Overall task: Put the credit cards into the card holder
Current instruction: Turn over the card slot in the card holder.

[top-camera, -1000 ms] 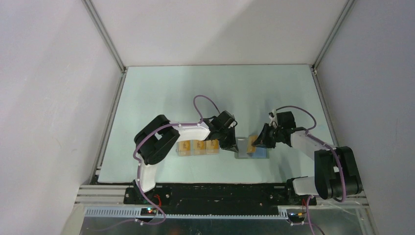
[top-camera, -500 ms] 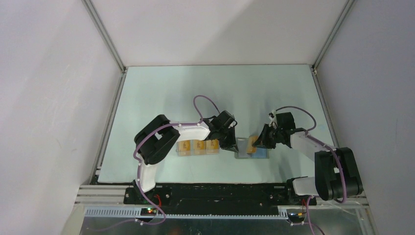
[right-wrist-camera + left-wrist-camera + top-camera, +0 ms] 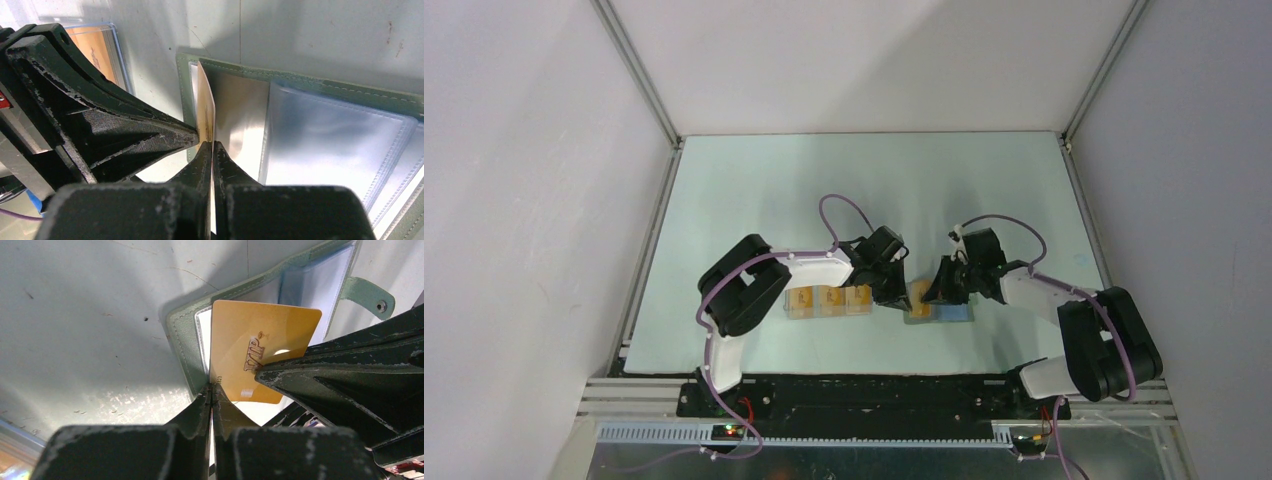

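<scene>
On the table [image 3: 824, 190] the card holder [image 3: 954, 313] lay open at near centre, long axis left-right. The right gripper [image 3: 213, 145] pinched 1 credit card [image 3: 250, 340] standing on edge over its left half, seemingly lengthwise front-back. The left gripper [image 3: 212, 388] was closed narrow; on what, I could not tell.

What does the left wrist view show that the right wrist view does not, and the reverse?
Only left wrist: the gold face of the card with VIP printed on it, and the snap tab of the wallet.
Only right wrist: the card seen edge-on.
Both: the open wallet with clear sleeves, part of the clear box beside it, and the left gripper and right gripper, both shut, meeting at the card.
</scene>
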You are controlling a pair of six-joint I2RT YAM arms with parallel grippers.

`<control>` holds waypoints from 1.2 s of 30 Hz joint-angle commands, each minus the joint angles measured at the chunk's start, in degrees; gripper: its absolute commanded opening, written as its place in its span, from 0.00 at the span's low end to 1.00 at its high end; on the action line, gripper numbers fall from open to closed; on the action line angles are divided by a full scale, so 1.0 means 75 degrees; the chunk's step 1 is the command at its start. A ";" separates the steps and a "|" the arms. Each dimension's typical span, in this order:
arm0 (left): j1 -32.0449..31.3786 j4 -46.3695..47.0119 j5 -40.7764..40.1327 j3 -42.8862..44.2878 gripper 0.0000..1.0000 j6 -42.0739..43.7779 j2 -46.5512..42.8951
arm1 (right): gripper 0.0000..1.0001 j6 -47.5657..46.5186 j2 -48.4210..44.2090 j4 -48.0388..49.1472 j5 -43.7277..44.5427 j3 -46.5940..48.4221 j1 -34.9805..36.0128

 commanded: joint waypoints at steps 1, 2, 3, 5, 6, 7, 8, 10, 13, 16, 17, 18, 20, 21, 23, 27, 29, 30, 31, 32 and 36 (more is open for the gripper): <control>-0.0015 -0.0245 -0.0589 -0.0223 0.06 0.0320 0.0017 | 0.00 -0.0003 0.0039 -0.0191 0.0243 0.0239 0.0051; -0.0012 -0.0244 -0.0591 -0.0240 0.07 0.0324 0.0011 | 0.00 -0.0039 -0.0003 -0.0284 0.0239 0.0267 0.0028; -0.0007 -0.0239 -0.0595 -0.0245 0.07 0.0327 -0.0010 | 0.00 -0.0058 -0.0134 -0.0341 0.0207 0.0317 -0.0055; -0.0009 -0.0244 -0.0618 -0.0268 0.09 0.0375 -0.0133 | 0.00 -0.0123 -0.0435 -0.0534 0.0102 0.0357 -0.0319; -0.0013 -0.0243 -0.0629 -0.0272 0.11 0.0429 -0.0267 | 0.00 -0.0141 -0.0580 -0.0672 0.0046 0.0361 -0.0468; -0.0014 -0.0246 -0.0651 -0.0267 0.15 0.0444 -0.0336 | 0.00 -0.0199 -0.0861 -0.0746 -0.0091 0.0364 -0.0806; -0.0014 -0.0252 -0.0675 -0.0251 0.18 0.0446 -0.0496 | 0.00 -0.0238 -0.1139 -0.0901 -0.0162 0.0364 -0.0987; -0.0011 -0.0262 -0.0717 -0.0193 0.26 0.0434 -0.0739 | 0.00 -0.0382 -0.1523 -0.1231 -0.0297 0.0426 -0.1532; -0.0032 -0.0284 -0.0754 -0.0062 0.35 0.0405 -0.1003 | 0.00 -0.0751 -0.1815 -0.1828 -0.0127 0.0729 -0.2225; -0.0065 -0.0310 -0.0800 0.0180 0.41 0.0369 -0.1200 | 0.00 -0.0963 -0.1882 -0.2486 0.0318 0.0982 -0.2416; -0.0094 -0.0327 -0.0829 0.0235 0.45 0.0361 -0.1243 | 0.00 -0.1023 -0.1883 -0.2537 0.0464 0.1029 -0.2453; -0.0119 -0.0328 -0.0846 0.0355 0.46 0.0355 -0.1246 | 0.00 -0.1036 -0.1855 -0.2620 0.0562 0.1034 -0.2471; -0.0165 -0.0348 -0.0846 0.0543 0.49 0.0328 -0.1212 | 0.00 -0.1053 -0.1745 -0.2706 0.0616 0.1036 -0.2471; -0.0187 -0.0375 -0.0843 0.0610 0.50 0.0323 -0.1142 | 0.00 -0.1074 -0.1697 -0.2723 0.0636 0.1034 -0.2470; -0.0247 -0.0405 -0.0867 0.0776 0.52 0.0284 -0.1058 | 0.00 -0.1083 -0.1539 -0.2770 0.0744 0.1033 -0.2465; -0.0390 -0.0419 -0.0818 0.1235 0.53 0.0223 -0.0677 | 0.00 -0.1047 -0.1161 -0.2865 0.1046 0.1018 -0.2469; -0.0470 -0.0427 -0.0750 0.1442 0.53 0.0167 -0.0414 | 0.00 -0.0987 -0.0940 -0.2886 0.1187 0.1017 -0.2463; -0.0500 -0.0425 -0.0714 0.1492 0.53 0.0131 -0.0334 | 0.00 -0.0958 -0.0891 -0.2896 0.1270 0.1011 -0.2459; -0.0523 -0.0429 -0.0706 0.1554 0.53 0.0046 -0.0188 | 0.00 -0.0952 -0.0810 -0.2897 0.1309 0.1010 -0.2458; -0.0526 -0.0454 -0.0735 0.1548 0.54 0.0006 -0.0109 | 0.00 -0.0947 -0.0785 -0.2901 0.1388 0.1000 -0.2449; -0.0530 -0.0609 -0.0930 0.1450 0.51 -0.0104 0.0211 | 0.00 -0.0962 -0.0764 -0.2890 0.1636 0.0985 -0.2413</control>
